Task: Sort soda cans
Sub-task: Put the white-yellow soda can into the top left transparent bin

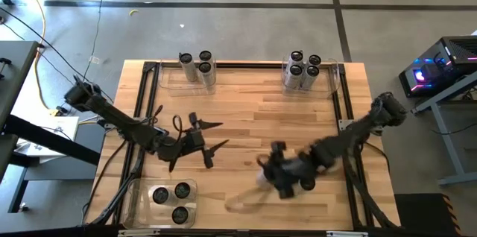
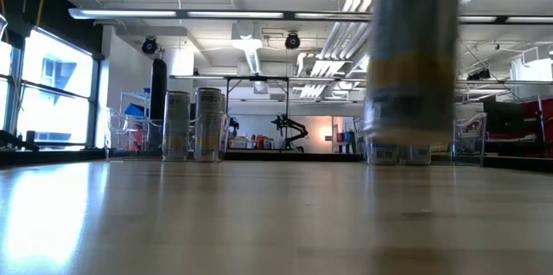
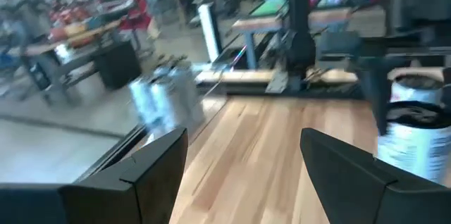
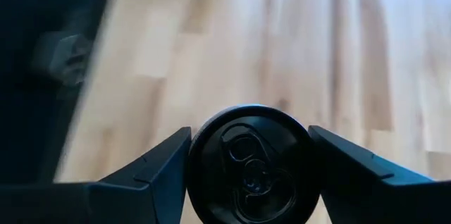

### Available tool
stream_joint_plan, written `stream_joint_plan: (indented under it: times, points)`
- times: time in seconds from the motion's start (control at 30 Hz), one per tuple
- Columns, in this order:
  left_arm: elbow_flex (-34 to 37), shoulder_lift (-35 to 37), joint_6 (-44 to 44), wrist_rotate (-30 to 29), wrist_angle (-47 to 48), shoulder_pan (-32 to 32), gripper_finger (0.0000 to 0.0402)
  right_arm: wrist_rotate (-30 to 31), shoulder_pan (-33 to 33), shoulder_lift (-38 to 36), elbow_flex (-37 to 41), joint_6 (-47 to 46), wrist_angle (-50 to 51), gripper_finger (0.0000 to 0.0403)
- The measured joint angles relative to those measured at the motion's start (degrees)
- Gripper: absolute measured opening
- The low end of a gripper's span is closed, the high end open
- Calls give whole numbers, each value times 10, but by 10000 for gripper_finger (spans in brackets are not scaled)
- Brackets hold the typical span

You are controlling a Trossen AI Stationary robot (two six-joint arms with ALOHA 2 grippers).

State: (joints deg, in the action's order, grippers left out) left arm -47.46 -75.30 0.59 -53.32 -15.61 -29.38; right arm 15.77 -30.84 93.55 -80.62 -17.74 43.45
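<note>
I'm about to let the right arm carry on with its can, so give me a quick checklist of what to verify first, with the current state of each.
1. Can sits between the right claw fingers: ok.
2. Grip firm on that can: cannot tell; the fingers flank it, contact unclear.
3. Can upright: ok, its top faces the wrist camera.
4. Left claw open and empty, apart from the right arm: ok.
5. Far-right bin has room beside its four cans: ok.
6. Near-left bin holds three cans, room left: ok.
</note>
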Motion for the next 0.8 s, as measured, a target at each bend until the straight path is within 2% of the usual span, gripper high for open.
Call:
stream_joint_plan:
  times: [0.1,0.27,0.57,0.8]
  points:
    - [0,18,-43,-15,66,-8,268,-31,57,19,-1,23,-31,238]
    - [0,29,-98,-25,147,-12,268,-57,125,65,-36,61,-21,238]
    - [0,29,-190,-24,242,-12,268,-79,159,112,-70,102,-19,239]
    - [0,29,-195,-23,248,-18,268,-79,159,112,-78,103,-36,314]
